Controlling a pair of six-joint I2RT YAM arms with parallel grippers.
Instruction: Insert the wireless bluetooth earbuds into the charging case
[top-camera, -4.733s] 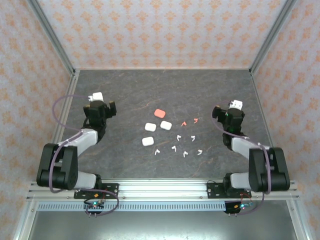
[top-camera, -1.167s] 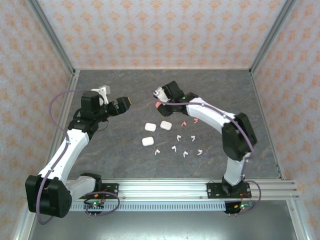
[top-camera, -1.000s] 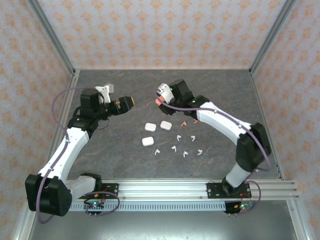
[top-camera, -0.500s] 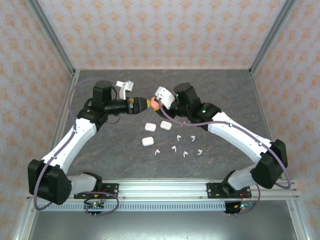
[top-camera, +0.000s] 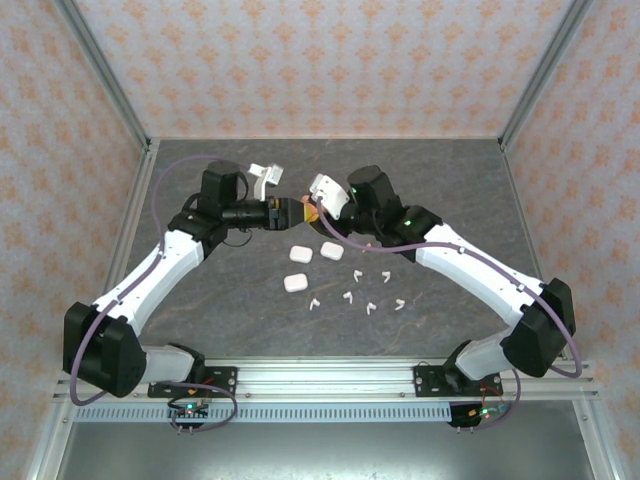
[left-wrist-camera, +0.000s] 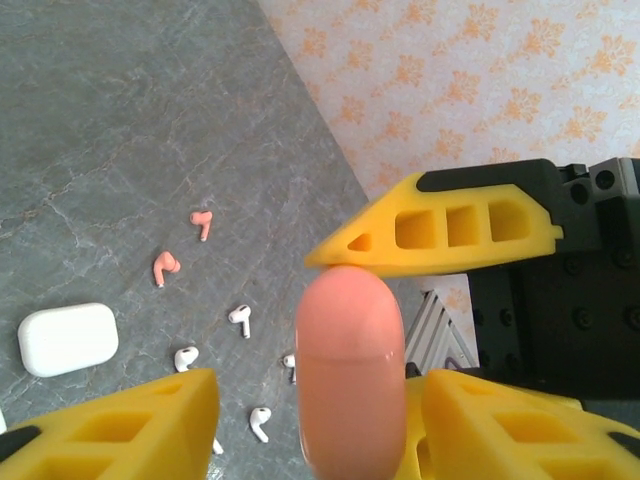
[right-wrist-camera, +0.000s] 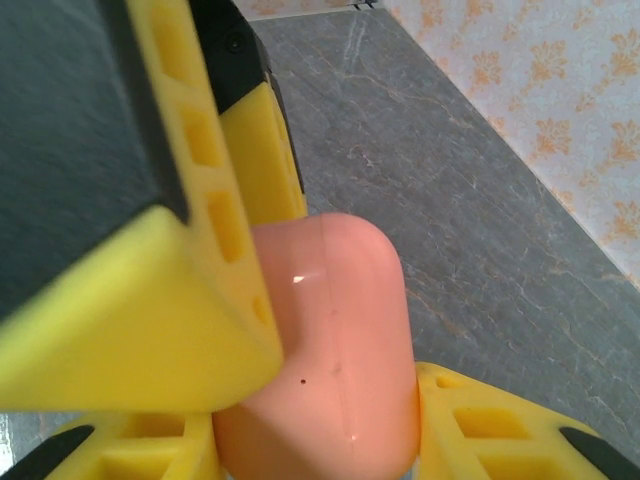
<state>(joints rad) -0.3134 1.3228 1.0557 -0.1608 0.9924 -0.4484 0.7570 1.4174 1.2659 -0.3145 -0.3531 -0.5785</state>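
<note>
Pinching the smooth, pill-rounded salmon case (left-wrist-camera: 350, 370), the right gripper (top-camera: 315, 207) holds it aloft; the left gripper (top-camera: 293, 209) straddles it, jaws spread, a gap showing. Tiny L-shaped earbuds (top-camera: 349, 296) lie scattered on the veined grey table (top-camera: 220, 290).

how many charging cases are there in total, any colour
4. Three white pebble-shaped plastic cases lie on the dark table: two side by side, the third nearer the near edge. One salmon-pink case is gripped in the right hand. None seems hidden.
</note>
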